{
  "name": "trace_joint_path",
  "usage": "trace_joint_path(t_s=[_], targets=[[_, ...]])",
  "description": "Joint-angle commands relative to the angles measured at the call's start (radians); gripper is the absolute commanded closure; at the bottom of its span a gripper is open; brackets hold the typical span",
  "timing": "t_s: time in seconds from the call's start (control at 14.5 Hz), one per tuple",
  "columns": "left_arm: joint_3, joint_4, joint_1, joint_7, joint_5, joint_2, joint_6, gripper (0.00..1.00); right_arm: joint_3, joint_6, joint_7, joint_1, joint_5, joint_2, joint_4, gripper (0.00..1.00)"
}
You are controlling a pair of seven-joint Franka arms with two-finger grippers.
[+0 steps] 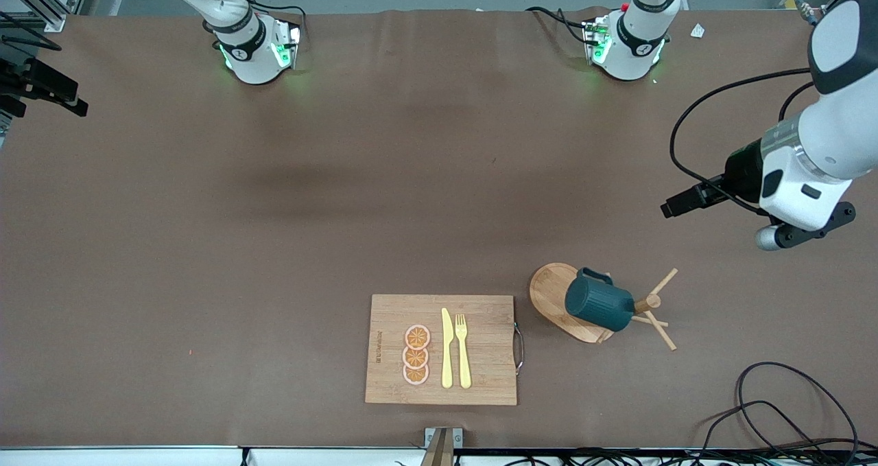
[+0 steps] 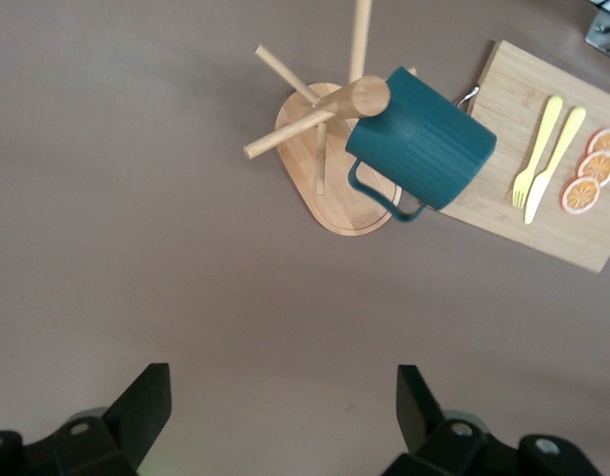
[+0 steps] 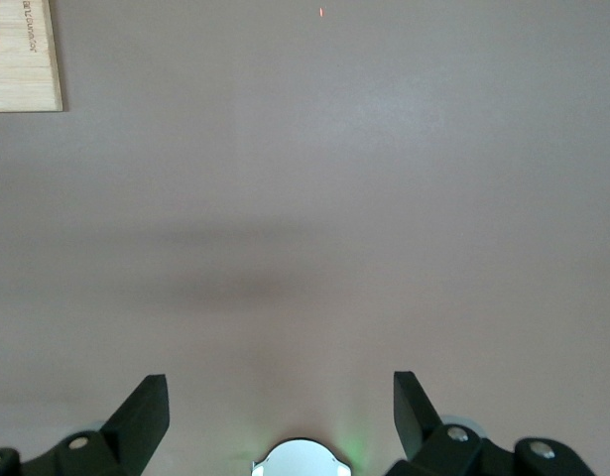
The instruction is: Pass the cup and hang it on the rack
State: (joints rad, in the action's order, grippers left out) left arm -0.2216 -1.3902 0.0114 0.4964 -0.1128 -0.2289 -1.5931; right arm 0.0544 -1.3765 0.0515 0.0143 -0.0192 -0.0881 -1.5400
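Cup (image 2: 424,149) on rack (image 2: 329,169), clear of jaws.

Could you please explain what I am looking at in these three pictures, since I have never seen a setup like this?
These are two robot arms bolted to a brown table. One picture looks down from a high camera facing them; the other two come from cameras on each arm's wrist.

On the table stands a wooden rack with pegs, and a dark green cup already hangs on it. Beside it, toward the right arm's end, lies a bamboo cutting board carrying a yellow knife, a yellow fork and three orange slices.

The left tool is open and empty above bare table by the rack. The right tool is also open and empty, over bare table; that arm waits.
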Motion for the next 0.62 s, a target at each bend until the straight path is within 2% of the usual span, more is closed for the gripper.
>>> trace_joint_path(t_s=[0.0,0.55], targets=[[-0.009,-0.021,0.005,-0.116,0.079,0.043,-0.002,0.00,0.004,-0.003,0.008,-0.008,0.011,-0.025,-0.023,0.00],[0.005,-0.021,0.004,-0.188,0.116,0.068,-0.001,0.00,0.004,-0.003,0.008,-0.008,0.011,-0.025,-0.023,0.00]])
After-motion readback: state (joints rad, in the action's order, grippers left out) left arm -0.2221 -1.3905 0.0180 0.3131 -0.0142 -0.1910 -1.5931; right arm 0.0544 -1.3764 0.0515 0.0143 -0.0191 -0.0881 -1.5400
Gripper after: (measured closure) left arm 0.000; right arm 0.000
